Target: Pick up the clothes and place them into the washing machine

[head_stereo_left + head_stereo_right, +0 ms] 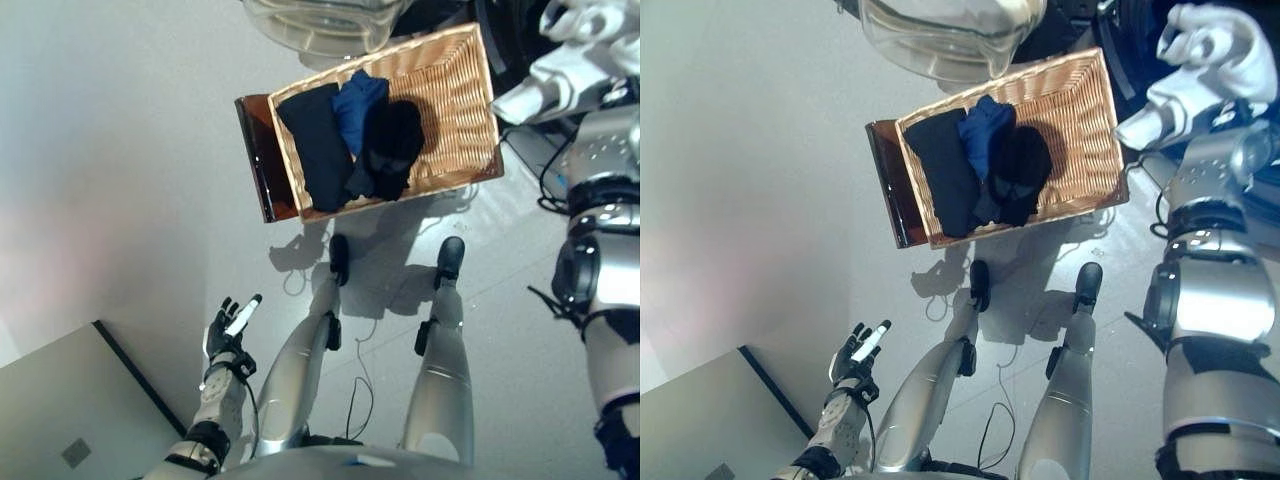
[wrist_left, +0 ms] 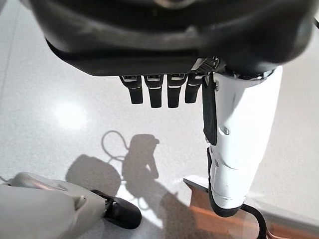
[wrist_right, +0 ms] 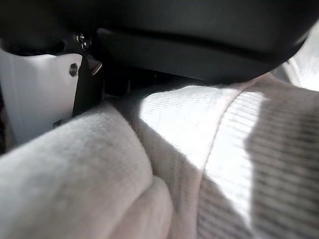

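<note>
A wicker basket (image 1: 478,95) stands on a brown stand ahead of me. It holds dark clothes: a folded black piece (image 1: 318,145), a blue piece (image 1: 358,103) and a fuzzy black piece (image 1: 392,140). A white ribbed garment (image 1: 1205,60) hangs in the air at the upper right, above the basket's right end, held in my raised right hand. In the right wrist view the same garment (image 3: 199,149) presses against my right hand (image 3: 199,40), beside its white thumb cover (image 3: 35,94). My left hand (image 1: 228,330) hangs low at the lower left, fingers straight (image 2: 159,92), holding nothing.
The washing machine's round glass door (image 1: 950,35) stands open at the top edge, just beyond the basket. The brown stand shows past the basket's left end. A grey flat panel (image 1: 70,420) fills the lower left corner near my left hand.
</note>
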{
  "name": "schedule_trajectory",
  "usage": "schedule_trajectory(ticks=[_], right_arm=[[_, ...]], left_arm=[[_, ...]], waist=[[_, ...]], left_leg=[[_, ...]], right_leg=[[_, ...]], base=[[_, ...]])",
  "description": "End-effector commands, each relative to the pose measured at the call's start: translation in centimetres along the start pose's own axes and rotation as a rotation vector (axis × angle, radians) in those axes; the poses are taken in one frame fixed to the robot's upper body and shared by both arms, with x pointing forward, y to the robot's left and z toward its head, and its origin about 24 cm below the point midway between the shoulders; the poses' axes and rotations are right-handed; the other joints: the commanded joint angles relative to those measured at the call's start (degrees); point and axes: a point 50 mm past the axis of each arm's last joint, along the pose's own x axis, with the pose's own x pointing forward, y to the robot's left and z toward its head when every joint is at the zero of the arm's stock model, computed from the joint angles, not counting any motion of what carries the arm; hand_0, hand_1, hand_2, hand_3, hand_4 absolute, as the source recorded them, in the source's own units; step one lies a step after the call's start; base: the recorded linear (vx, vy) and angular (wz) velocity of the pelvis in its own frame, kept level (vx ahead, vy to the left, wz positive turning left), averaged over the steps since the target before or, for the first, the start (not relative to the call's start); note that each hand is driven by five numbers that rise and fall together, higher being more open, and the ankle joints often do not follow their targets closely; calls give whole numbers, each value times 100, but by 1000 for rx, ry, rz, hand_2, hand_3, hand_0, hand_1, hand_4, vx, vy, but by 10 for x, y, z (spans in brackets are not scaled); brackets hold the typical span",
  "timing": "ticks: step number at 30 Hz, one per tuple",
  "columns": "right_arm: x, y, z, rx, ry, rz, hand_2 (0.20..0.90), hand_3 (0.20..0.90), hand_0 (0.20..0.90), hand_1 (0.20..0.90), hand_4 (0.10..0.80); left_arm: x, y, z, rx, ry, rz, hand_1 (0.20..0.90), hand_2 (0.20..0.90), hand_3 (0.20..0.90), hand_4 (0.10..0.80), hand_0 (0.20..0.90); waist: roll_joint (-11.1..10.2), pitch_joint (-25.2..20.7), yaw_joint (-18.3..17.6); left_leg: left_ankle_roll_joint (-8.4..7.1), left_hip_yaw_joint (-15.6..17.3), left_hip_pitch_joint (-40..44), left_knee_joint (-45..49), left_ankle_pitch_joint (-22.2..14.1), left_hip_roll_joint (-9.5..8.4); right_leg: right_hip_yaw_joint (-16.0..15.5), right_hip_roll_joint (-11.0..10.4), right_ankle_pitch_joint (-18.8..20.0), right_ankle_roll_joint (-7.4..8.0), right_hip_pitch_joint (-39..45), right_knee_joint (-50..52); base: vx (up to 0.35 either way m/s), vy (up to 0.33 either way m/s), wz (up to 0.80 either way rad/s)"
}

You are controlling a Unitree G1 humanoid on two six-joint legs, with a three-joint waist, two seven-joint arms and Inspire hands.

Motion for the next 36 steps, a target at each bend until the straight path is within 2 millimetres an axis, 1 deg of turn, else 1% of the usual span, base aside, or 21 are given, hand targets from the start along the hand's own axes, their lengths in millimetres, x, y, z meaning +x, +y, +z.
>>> schedule_trajectory(ticks=[1,2,4,5,9,11,12,13,15,16,18,19,20,21,23,24,29,30,31,33,36], right_arm=[[-3,56,99,28,-327,223,200,200,200,200,300],[-4,60,106,3,-342,238,200,200,200,200,300],[-4,63,109,-11,-346,249,200,200,200,200,300],[-6,69,113,-11,-348,260,200,200,200,200,300],[-8,74,123,-15,-370,270,200,200,200,200,300],[-11,80,136,3,-391,272,200,200,200,200,300],[-11,81,136,3,-391,272,200,200,200,200,300],[-13,85,147,11,-414,280,200,200,200,200,300],[-15,87,152,21,-423,282,200,200,200,200,300],[-18,90,164,52,-446,287,200,200,200,200,300],[-20,92,174,119,-462,280,200,200,200,200,300],[-20,92,175,121,-462,281,200,200,200,200,300],[-21,90,182,201,-470,260,200,200,200,200,300],[-22,89,185,253,-469,258,200,200,200,200,300],[-22,88,186,279,-468,251,200,200,200,200,300],[-23,86,191,315,-478,232,200,200,200,200,300],[-22,87,187,263,-472,215,200,200,200,200,300],[-22,89,184,244,-465,216,274,274,274,274,353],[-22,90,182,205,-465,220,900,900,900,900,800],[-21,91,177,121,-466,221,900,900,900,900,800],[-20,92,174,75,-463,206,900,900,900,900,800]], left_arm=[[-3,21,12,22,-66,17,900,900,900,800,900],[-2,18,16,14,-85,-5,900,900,900,800,900],[-2,18,18,10,-91,-7,900,900,900,800,900],[-2,16,20,16,-100,-27,900,900,900,800,900],[-3,13,23,11,-112,-43,900,900,900,800,900],[-3,7,29,-4,-138,-69,900,900,900,800,900],[-3,7,29,-4,-138,-70,900,900,900,800,900],[-4,4,34,-8,-161,-90,900,900,900,800,900],[-4,2,35,-14,-167,-95,900,900,900,800,900],[-5,-1,39,-21,-184,-108,900,900,900,800,900],[-6,-4,40,-26,-191,-117,900,900,900,800,900],[-6,-5,40,-26,-192,-117,900,900,900,800,900],[-6,-8,40,-26,-190,-124,900,900,900,800,900],[-7,-10,39,-30,-189,-125,900,900,900,800,900],[-6,-10,39,-30,-187,-119,900,900,900,800,900],[-7,-9,39,-31,-189,-113,900,900,900,800,900],[-5,-7,43,-36,-202,-94,900,900,900,800,900],[-5,-5,43,-33,-200,-89,900,900,900,800,900],[-5,-5,44,-35,-203,-88,900,900,900,800,900],[-5,-3,45,-36,-208,-82,900,900,900,800,900],[-5,-1,47,-35,-217,-78,900,900,900,800,900]], waist=[[112,-164,90],[110,-123,104],[106,-130,114],[106,-137,153],[133,-147,180],[173,-128,213],[176,-130,213],[203,-125,230],[219,-124,237],[236,-122,246],[231,-129,248],[226,-137,250],[232,-150,255],[241,-162,256],[239,-176,260],[244,-192,268],[227,-204,295],[219,-198,297],[219,-188,296],[209,-175,286],[208,-152,271]], left_leg=[[-548,131,-13,-4,-190,147],[-548,138,-278,291,-242,109],[-539,136,-441,425,-275,84],[-545,132,-603,520,-292,79],[-560,146,-716,498,-276,100],[-578,151,-795,506,-281,92],[-578,151,-800,508,-282,91],[-581,131,-894,572,-306,75],[-582,113,-960,616,-308,69],[-588,78,-1075,690,-325,52],[-586,69,-1148,710,-331,33],[-586,72,-1167,716,-332,28],[-581,69,-1190,681,-326,17],[-576,63,-1190,664,-328,12],[-576,50,-1180,640,-322,6],[-578,45,-1163,589,-312,1],[-563,40,-1100,493,-308,-8],[-561,42,-1096,496,-309,-9],[-558,45,-1086,506,-314,-12],[-558,46,-1079,522,-318,-17],[-554,54,-1071,549,-325,-26]], right_leg=[[308,110,-1003,-126,-511,1215],[346,108,-1030,-141,-756,1427],[362,106,-1046,-152,-890,1504],[371,103,-1062,-147,-1027,1578],[392,85,-1079,-132,-1164,1624],[404,91,-1130,-130,-1281,1723],[405,90,-1132,-130,-1288,1728],[419,85,-1180,-125,-1400,1819],[427,88,-1208,-129,-1478,1899],[470,83,-1252,-129,-1633,2043],[481,94,-1272,-123,-1740,2132],[489,90,-1279,-122,-1768,2153],[508,90,-1313,-125,-1831,2182],[508,89,-1327,-127,-1832,2193],[503,84,-1343,-122,-1855,2220],[503,88,-1367,-121,-1866,2241],[490,98,-1348,-126,-1836,2165],[483,99,-1343,-129,-1831,2157],[474,97,-1334,-132,-1818,2153],[462,104,-1319,-139,-1798,2154],[459,113,-1302,-150,-1772,2144]], base=[[-86,-43,-2],[-81,-43,7],[-68,-38,20],[-28,-27,23],[-6,-15,13],[5,-19,10],[4,-26,9],[3,-20,8],[0,-26,10],[6,-27,12],[18,-20,16],[29,1,19],[29,0,17],[42,10,16],[25,10,7],[0,0,0],[2,7,0],[0,0,0],[0,0,0],[0,0,0],[-10,7,1]])
